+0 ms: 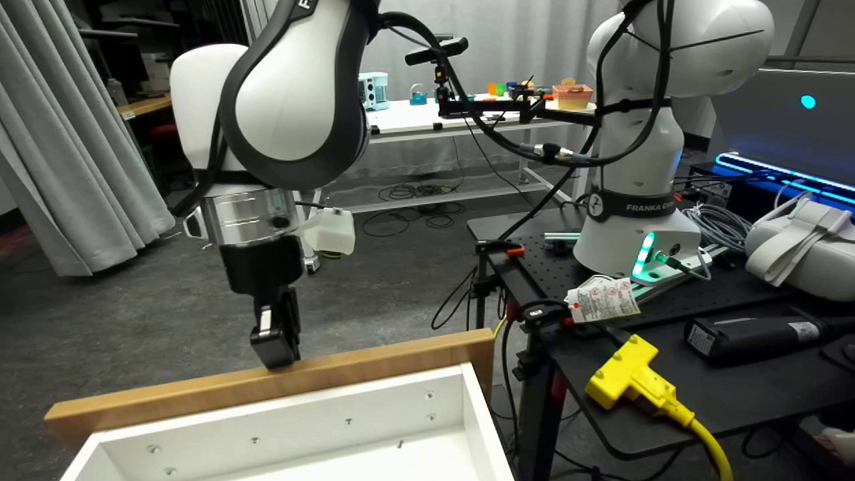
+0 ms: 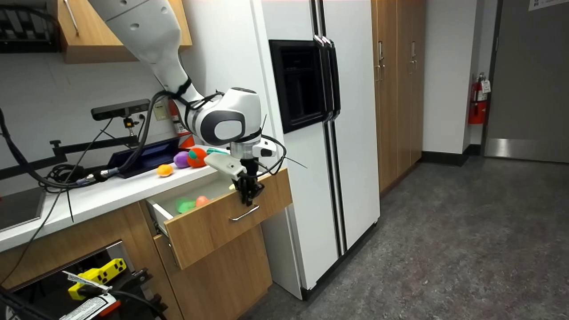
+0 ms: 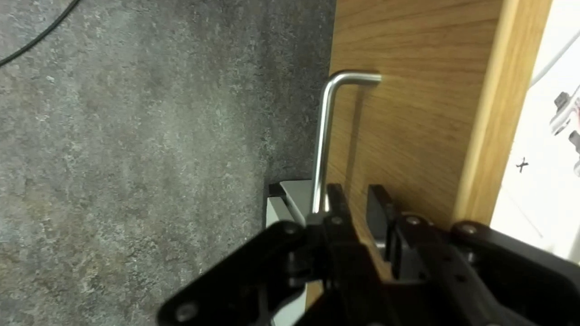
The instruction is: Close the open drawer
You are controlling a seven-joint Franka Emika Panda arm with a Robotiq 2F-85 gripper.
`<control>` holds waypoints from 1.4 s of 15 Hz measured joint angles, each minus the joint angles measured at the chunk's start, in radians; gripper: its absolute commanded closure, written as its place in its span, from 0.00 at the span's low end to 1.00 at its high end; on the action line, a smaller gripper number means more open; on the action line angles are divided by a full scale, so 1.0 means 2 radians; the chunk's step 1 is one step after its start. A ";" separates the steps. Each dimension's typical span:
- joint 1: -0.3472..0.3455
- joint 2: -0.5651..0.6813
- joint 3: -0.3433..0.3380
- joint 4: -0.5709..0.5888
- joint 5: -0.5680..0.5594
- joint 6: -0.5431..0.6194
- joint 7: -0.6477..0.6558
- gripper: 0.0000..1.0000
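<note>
The drawer (image 2: 209, 233) stands pulled out under the counter in an exterior view, with a wood front and white inside. Its white inner wall and wood rim also show in an exterior view (image 1: 300, 427). In the wrist view its wood front (image 3: 421, 104) is at the right, with a metal bar handle (image 3: 322, 131). My gripper (image 3: 355, 199) points down outside the front, close to it and by the handle. Its fingers are partly apart with nothing between them. The gripper shows in both exterior views (image 1: 275, 347) (image 2: 249, 195). I cannot tell whether it touches the front.
A green item (image 2: 185, 205) and a pinkish one (image 2: 202, 201) lie in the drawer. Toy fruit such as a red ball (image 2: 197, 157) sits on the white counter (image 2: 129, 195). A white fridge (image 2: 351, 178) stands beside the drawer. A yellow power strip (image 1: 624, 374) lies on the black robot table.
</note>
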 measured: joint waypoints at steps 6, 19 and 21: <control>-0.007 0.019 0.044 0.016 0.055 -0.001 -0.027 1.00; -0.007 0.096 0.157 0.044 0.127 -0.003 -0.056 1.00; -0.008 0.104 0.172 0.050 0.142 -0.003 -0.061 1.00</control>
